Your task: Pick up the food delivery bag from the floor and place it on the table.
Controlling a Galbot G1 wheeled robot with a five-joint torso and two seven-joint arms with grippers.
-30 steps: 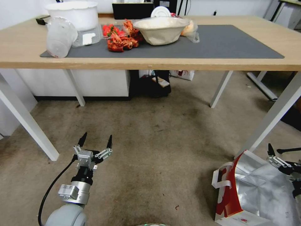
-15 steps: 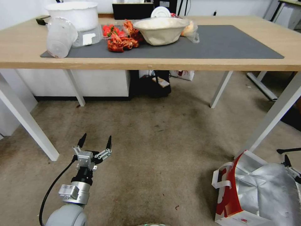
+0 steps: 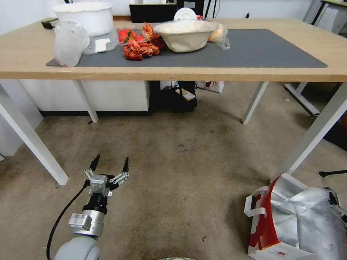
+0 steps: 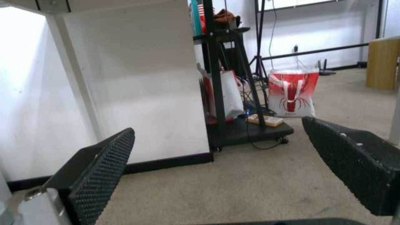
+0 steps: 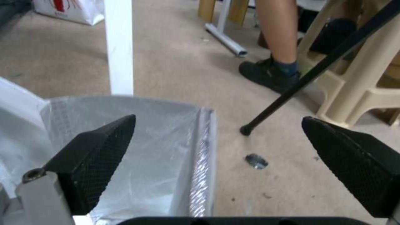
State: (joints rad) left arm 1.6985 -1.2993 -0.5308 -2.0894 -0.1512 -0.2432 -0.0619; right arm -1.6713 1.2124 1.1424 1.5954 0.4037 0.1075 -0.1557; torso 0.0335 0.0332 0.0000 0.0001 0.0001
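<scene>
- Nearest, low on the robot's right: food delivery bag (image 3: pixel 289 220) standing on the floor (image 3: pixel 188 169), red side panel and white strap handles turned toward the middle, silver foil lining gaping upward.
- Right gripper (image 5: pixel 217 131) spread wide and holding nothing, one finger above the foil-lined mouth, the other out over bare carpet, the bag's far rim edge between them.
- Changed over the last second: right gripper dropped from above the bag's far rim to low at the right edge of the head view, just a dark tip (image 3: pixel 331 198) left beside the foil. Bag unmoved. Probably lining up on the rim; no grip yet, lift not begun.
- Left gripper (image 3: pixel 109 166) parked low over the carpet well to the left, fingers apart and empty, same pose as a second ago.
- Edges close to the bag: white table leg (image 3: pixel 314 133) rising just behind it, thin black pole tip (image 5: pixel 246 130) resting on the carpet just past the rim. Lift path likely tight on that side.
- Open carpet between the two arms, stained but free of obstacles.
- Farthest: table (image 3: pixel 253 72) with dark grey mat (image 3: pixel 260 48); bowls and food crowded at the left end, right part of the mat bare, fair landing room for the bag.
</scene>
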